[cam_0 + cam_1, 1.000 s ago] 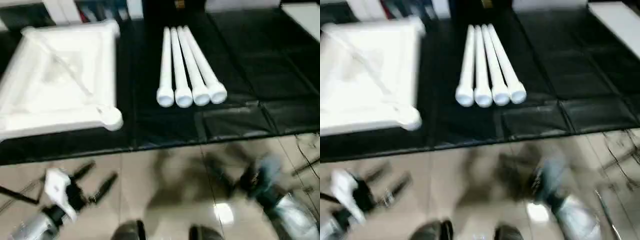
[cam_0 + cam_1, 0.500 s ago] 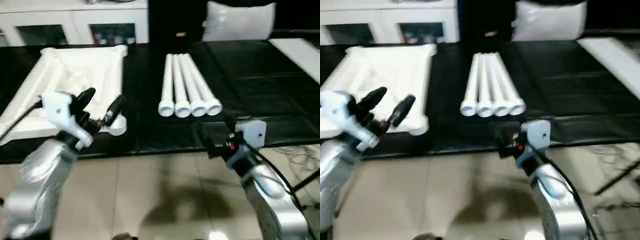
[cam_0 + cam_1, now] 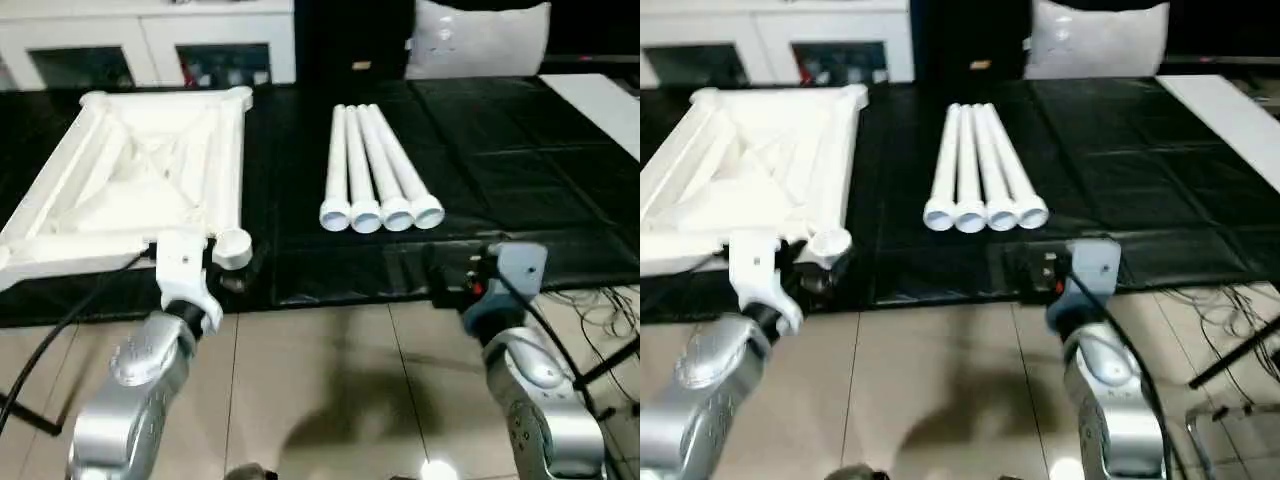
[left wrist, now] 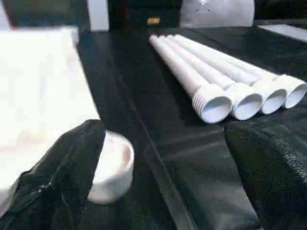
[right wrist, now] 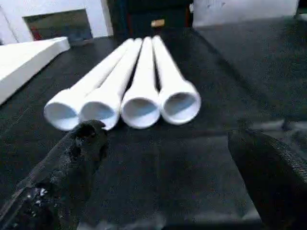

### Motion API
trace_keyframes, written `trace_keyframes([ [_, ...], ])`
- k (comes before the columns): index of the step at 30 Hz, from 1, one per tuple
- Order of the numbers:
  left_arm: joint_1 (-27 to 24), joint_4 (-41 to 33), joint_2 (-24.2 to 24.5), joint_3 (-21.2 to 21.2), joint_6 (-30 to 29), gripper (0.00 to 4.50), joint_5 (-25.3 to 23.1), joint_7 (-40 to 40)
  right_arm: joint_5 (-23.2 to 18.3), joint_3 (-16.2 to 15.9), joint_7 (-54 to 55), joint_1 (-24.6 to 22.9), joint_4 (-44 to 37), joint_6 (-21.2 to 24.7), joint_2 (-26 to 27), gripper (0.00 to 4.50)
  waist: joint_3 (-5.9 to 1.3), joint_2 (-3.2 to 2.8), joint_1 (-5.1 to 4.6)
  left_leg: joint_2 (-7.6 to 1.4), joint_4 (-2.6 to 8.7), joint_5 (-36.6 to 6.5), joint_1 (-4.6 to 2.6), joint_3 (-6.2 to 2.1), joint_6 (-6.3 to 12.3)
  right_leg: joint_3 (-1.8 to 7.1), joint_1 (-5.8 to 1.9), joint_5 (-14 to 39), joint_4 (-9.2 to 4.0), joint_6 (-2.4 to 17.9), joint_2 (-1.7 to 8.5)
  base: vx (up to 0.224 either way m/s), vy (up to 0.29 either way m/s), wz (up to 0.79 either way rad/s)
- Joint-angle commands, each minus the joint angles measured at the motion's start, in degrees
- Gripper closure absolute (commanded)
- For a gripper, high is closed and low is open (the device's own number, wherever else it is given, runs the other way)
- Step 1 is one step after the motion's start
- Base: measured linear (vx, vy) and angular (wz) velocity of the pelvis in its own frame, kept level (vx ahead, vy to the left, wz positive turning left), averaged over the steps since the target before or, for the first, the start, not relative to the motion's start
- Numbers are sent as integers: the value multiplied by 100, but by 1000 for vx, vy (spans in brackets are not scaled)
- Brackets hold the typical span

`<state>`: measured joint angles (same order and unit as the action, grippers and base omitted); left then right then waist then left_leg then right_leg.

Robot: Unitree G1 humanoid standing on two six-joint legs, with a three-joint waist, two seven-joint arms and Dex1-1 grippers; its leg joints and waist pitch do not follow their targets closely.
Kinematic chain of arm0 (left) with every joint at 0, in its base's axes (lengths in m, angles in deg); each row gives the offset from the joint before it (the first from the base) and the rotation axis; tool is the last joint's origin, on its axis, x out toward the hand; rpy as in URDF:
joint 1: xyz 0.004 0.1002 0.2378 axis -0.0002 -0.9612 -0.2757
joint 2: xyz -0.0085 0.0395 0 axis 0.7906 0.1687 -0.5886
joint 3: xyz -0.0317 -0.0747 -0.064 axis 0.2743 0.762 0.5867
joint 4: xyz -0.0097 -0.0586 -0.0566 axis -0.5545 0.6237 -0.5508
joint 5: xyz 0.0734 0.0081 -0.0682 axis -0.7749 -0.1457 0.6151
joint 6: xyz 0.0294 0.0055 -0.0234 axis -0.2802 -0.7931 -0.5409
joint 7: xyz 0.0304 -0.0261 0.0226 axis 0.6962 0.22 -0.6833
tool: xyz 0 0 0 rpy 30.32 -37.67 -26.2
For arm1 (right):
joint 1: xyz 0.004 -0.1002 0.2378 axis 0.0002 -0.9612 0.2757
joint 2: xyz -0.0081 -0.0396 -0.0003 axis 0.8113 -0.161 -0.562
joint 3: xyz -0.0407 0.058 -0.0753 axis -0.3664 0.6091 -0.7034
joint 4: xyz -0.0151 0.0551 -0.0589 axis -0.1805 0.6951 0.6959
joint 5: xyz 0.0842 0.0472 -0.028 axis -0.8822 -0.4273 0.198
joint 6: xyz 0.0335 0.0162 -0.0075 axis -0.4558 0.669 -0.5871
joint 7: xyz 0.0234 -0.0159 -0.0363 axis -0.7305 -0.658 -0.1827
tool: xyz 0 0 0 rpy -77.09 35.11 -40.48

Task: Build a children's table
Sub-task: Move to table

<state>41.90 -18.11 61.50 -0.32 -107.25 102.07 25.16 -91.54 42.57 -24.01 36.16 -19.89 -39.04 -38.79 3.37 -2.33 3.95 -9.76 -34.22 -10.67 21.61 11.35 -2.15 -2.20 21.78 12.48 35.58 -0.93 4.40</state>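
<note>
The white table top point(image 3: 130, 185) lies upside down on the left of the black mat, ribs up, with a round corner socket point(image 3: 233, 247) at its near right corner. Four white legs point(image 3: 375, 165) lie side by side in the middle, open ends towards me. My left gripper point(image 4: 163, 134) is open at the mat's near edge, one finger point(image 4: 62, 177) beside that corner socket point(image 4: 112, 165). My right gripper point(image 5: 165, 136) is open, low in front of the legs' open ends point(image 5: 139, 103), apart from them.
A black mat point(image 3: 520, 150) covers a table ahead, and tan tiles point(image 3: 330, 380) lie between it and me. A white cabinet with glass doors point(image 3: 150, 40) and a white bag point(image 3: 480, 35) stand at the back. Cables point(image 3: 600, 310) trail at the right.
Both arms have come up from about table height and reached forward to the mat's near edge. My left gripper has come up beside the corner socket. The camera has tilted too.
</note>
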Motion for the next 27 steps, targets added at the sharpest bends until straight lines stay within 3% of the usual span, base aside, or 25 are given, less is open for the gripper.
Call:
trace_keyframes([
  [1,137,100,108,159,-45,8,-48,14,69,-164,-24,61,48,-16,4,0,-308,63,143,-212,61,-1090,128,-272,599,645,-333,2629,-846,637,1062,0,0,0],
  [2,273,127,128,222,-104,8,-15,-28,108,-177,15,133,130,-70,6,0,-309,-48,214,-307,-228,-800,190,-443,748,861,-322,3214,-973,688,1454,-30,96,-9],
  [3,353,192,68,279,-179,8,-31,-183,120,-164,22,151,261,-163,10,0,-290,-88,241,-344,-390,-714,343,-643,789,910,-367,3467,-957,810,1598,-30,96,-9],
  [4,393,224,14,318,-242,8,-58,-300,120,-142,19,157,330,-197,27,0,-302,-154,227,-342,-77,-665,289,-697,764,633,-299,3047,-840,1067,1166,-21,160,-10],
  [5,390,214,-3,318,-281,8,-44,-311,164,-182,1,154,330,-163,-10,0,-320,-210,180,-317,176,-759,206,-634,731,383,-237,2644,-681,1145,734,8,180,3],
  [6,335,145,-80,303,-297,8,33,-268,250,-289,-54,153,234,28,-121,0,-421,-304,-11,-271,360,-822,-190,-558,783,39,30,1548,-309,1075,57,8,180,3],
  [7,310,119,-95,293,-270,8,58,-229,255,-308,-64,155,185,92,-143,0,-425,-356,-84,-292,391,-847,-233,-606,817,-41,79,1042,-166,992,-71,2,183,10],
  [8,233,140,-92,244,-251,8,-67,-279,112,-267,-95,161,87,244,-104,0,-390,-352,-99,-373,532,-1107,-169,-609,645,-105,76,535,-19,784,-101,-34,167,10],
  [9,174,99,-111,226,-263,8,-84,-304,-1,-226,-138,159,62,286,-71,0,-376,-395,-84,-377,661,-1790,-83,-599,66,-92,26,316,4,598,-44,-34,167,10],
  [11,52,-50,-197,203,-246,8,-55,-349,-228,-118,-196,191,70,346,17,0,-354,-327,-143,-217,686,-3072,-90,-595,-743,9,-20,384,-191,387,144,-42,83,4],
  [12,52,-50,-197,203,-246,8,-55,-349,-228,-118,-196,191,70,346,17,0,-324,-263,-145,-155,640,-3658,-115,-590,-891,91,4,984,-357,259,258,-41,56,1],
  [14,12,-121,-270,193,-288,8,23,-341,-277,-147,-308,263,174,203,1,0,-293,-170,-157,-102,548,-4133,-186,-606,-786,177,48,2432,-557,120,376,0,0,0],
  [15,36,-104,-268,179,-291,8,-3,-349,-206,-197,-326,290,207,181,-42,0,-274,-159,-172,-91,539,-4260,-214,-607,-743,183,47,2770,-603,88,390,0,0,0],
  [16,81,-62,-249,152,-279,8,-74,-362,-13,-343,-360,354,270,78,-135,0,-245,-96,-201,-76,524,-4427,-267,-625,-623,146,18,3440,-685,-7,398,0,0,0],
  [17,114,-30,-242,147,-273,8,-121,-365,85,-421,-365,397,297,43,-183,0,-221,-93,-234,-68,525,-4544,-304,-618,-573,109,0,3700,-734,-41,372,0,0,0],
  [18,136,-23,-213,159,-271,8,-147,-352,80,-479,-422,446,339,45,-184,0,-139,-32,-179,104,754,-4600,175,-771,-331,-195,-408,4168,-742,-193,491,0,0,0],
  [19,159,-23,-166,192,-277,8,-171,-331,15,-515,-495,510,399,79,-150,0,-207,-205,-177,246,1055,-4590,482,-694,-321,-297,-831,3726,-256,-120,332,-67,-36,21],
  [20,173,-26,-120,222,-283,8,-198,-317,-39,-536,-548,559,458,115,-115,0,-233,-263,-154,314,1186,-4642,534,-673,-333,-341,-992,3286,51,-15,208,-61,-49,57],
  [21,182,-12,-80,250,-298,8,-215,-308,-35,-580,-589,604,525,105,-111,0,-278,-174,-147,409,1136,-4213,366,-600,-249,-274,-905,2856,-30,193,204,-61,-49,57],
  [22,182,-7,-60,261,-304,8,-225,-306,-29,-606,-609,623,555,87,-114,0,-264,-13,-163,432,864,-3877,141,-581,-186,-214,-655,3386,-464,298,458,-10,-104,77],
  [23,188,4,-41,267,-307,8,-238,-307,-26,-633,-634,646,592,63,-124,0,-148,165,-180,497,-680,-2123,-575,-587,224,-141,-96,5192,-1544,640,1332,7,-67,68],
  [24,184,-2,16,253,-294,8,-286,-288,-72,-668,-704,675,639,61,-116,0,-46,112,-230,186,-1015,-833,-27,-786,350,-36,-635,5400,-1527,714,1734,7,-67,68],
  [25,175,-20,38,247,-307,8,-290,-270,-74,-683,-724,686,655,55,-115,0,37,57,-235,96,-1038,-825,23,-796,235,-207,-699,5504,-1474,599,1755,57,30,51],
  [26,149,-56,77,231,-337,8,-290,-231,-68,-704,-738,701,673,45,-107,0,70,18,-238,-47,-898,-1518,-119,-779,140,-614,-870,5450,-1421,541,1658,76,76,73],
  [27,118,-77,97,211,-351,8,-295,-208,-39,-760,-773,704,673,-3,-135,0,13,-201,-307,-85,-313,-2737,-288,-782,-23,-1001,-1077,4478,-1125,498,1174,76,76,73],
])
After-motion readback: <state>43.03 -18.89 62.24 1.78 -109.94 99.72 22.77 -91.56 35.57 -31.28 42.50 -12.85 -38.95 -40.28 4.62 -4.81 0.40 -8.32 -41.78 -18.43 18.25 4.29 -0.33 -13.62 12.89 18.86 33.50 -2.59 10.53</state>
